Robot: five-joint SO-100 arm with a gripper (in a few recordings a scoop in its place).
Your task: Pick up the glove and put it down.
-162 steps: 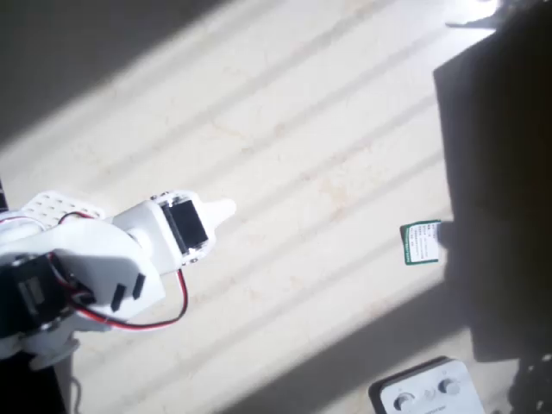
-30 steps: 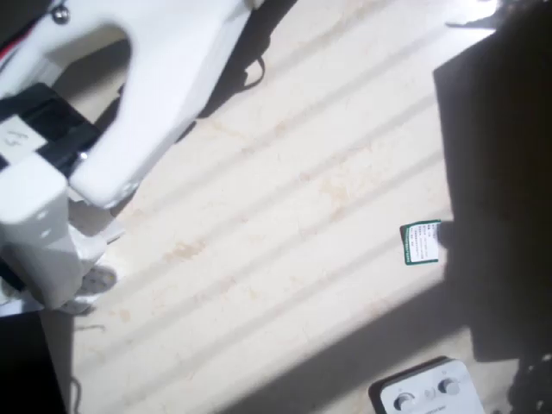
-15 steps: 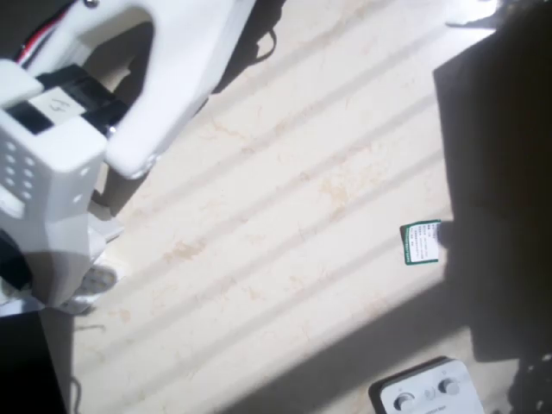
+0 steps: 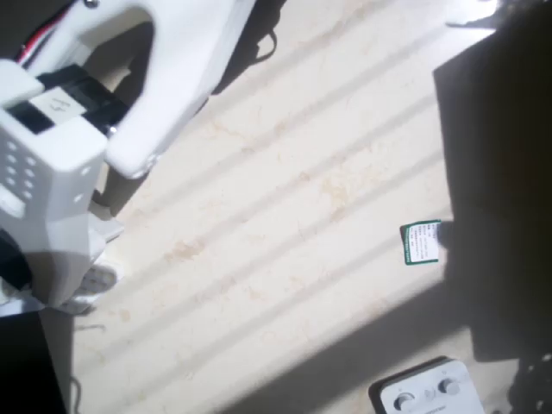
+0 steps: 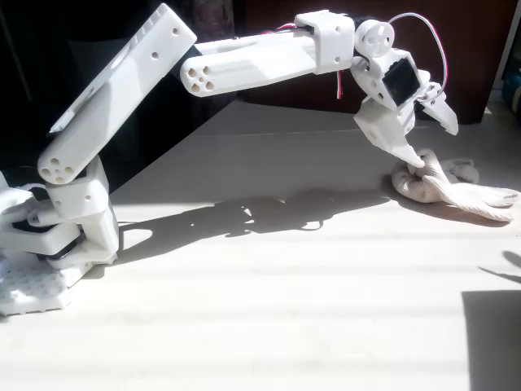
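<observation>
glove under an open claw, one fingertip already on the cloth

from where i sit, the gripper [image 5: 430, 138] is partly open, holding nothing. in the fixed view its lower finger [image 5: 409, 152] rests on the left, bunched end of the glove [image 5: 444, 184], while the other finger points away to the right, apart from the fabric.

the glove lies on the table [image 5: 269, 277] at the right of that view, a heap at one end with thick rounded fingers trailing right.

my worry is the bite. if i close from this pose, i judge the jaws may catch only a thin fold at the top of the heap, and soft knit like this could slide out once lifted. the lower tip could also push the heap along the smooth tabletop rather than get under it. a limp glove will droop, so a shallow pinch may drop it early.

the glove looks cream, woolly and floppy, with no stiffness. the arm [image 4: 129, 95] is hard white plastic, blocky, with round holes in its links. the tabletop is pale, matte and flat, striped by sunlight. in the overhead view a small green-and-white card [image 4: 421, 242] lies flat at the right, and a white box with round knobs [image 4: 424, 392] sits at the bottom edge.
</observation>
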